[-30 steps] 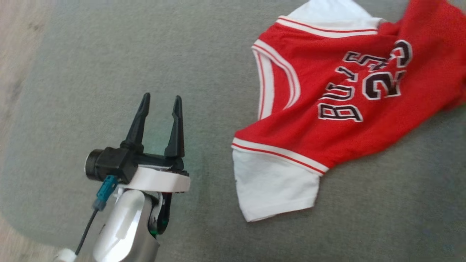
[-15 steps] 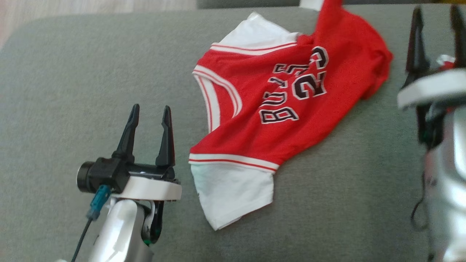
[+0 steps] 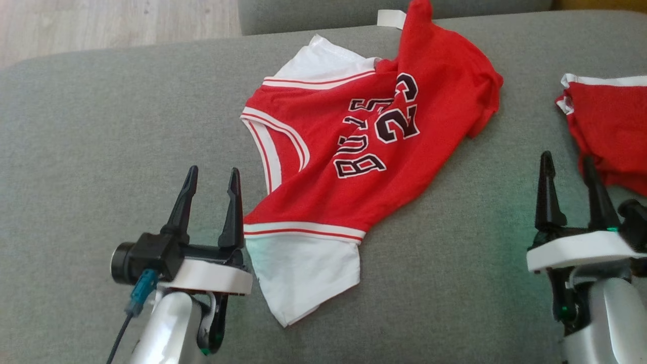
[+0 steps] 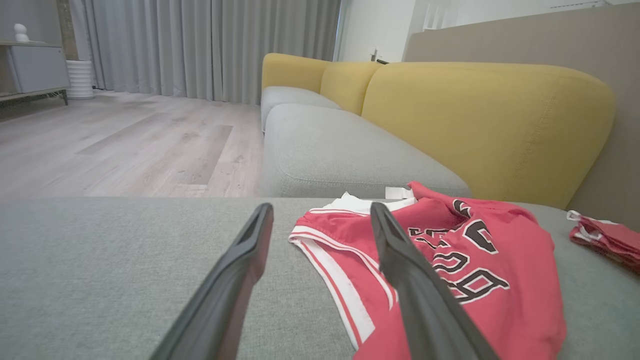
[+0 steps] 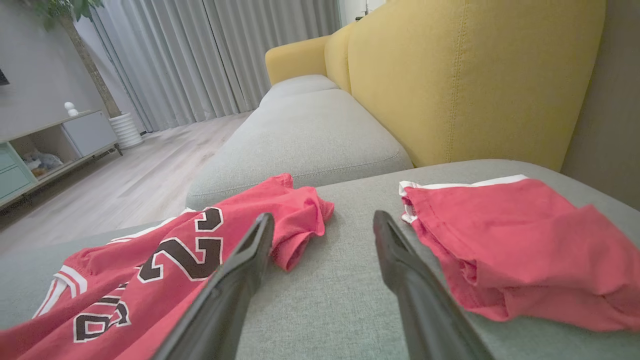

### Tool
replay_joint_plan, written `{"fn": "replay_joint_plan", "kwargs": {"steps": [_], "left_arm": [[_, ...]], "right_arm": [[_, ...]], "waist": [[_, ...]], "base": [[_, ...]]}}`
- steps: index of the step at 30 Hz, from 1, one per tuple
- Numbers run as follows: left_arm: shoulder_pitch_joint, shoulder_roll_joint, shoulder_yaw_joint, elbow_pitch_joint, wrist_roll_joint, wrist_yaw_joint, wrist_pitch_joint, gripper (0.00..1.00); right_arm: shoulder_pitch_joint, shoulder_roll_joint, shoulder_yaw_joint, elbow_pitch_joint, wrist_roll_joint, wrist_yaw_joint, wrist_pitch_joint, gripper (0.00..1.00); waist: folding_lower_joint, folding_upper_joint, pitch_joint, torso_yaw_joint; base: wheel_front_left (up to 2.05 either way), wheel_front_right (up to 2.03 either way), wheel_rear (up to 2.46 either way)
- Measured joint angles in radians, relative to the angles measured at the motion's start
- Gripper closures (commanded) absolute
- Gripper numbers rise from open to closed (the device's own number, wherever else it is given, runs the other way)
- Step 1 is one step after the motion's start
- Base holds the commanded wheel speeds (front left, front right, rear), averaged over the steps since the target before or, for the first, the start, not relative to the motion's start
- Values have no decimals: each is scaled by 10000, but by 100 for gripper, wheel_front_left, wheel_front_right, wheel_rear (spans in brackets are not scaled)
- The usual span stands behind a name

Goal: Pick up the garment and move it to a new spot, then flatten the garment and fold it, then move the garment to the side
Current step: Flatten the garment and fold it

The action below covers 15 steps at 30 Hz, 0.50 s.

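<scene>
**Both grippers wide open, jersey lying between them**

Your left gripper (image 3: 213, 171) has its two fingers spread as far apart as they go, with nothing between them, over the grey sofa cushion (image 3: 101, 126). The red jersey (image 3: 354, 151) lies rumpled just to that gripper's right, lettering upward. Its white sleeve and striped trim sit right beside the right finger, though you cannot tell from the head view whether they touch. In the left wrist view that finger crosses in front of the jersey's red body.

Your right gripper (image 3: 566, 156) is just as wide open and also empty. The jersey's bunched red end lies ahead and to its left, apart from the fingers. A second red garment (image 3: 611, 126) with a white edge lies ahead and to its right, near the right finger. Beyond both grippers rises the yellow backrest (image 4: 490, 115).
</scene>
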Motion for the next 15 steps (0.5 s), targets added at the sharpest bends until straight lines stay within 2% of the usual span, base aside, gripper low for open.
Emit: {"fn": "replay_joint_plan", "kwargs": {"steps": [6,15], "left_arm": [[-454,194,-192,834,213,-360,123,0],[-2852,487,-585,3056,94,-717,2543,0]], "right_arm": [[-58,13,180,-153,52,0,-146,0],[-379,17,650,-71,75,0,-247,0]], "waist": [[0,0,300,-231],[2,0,920,-877]], "base": [[0,0,0],[0,0,0]]}}
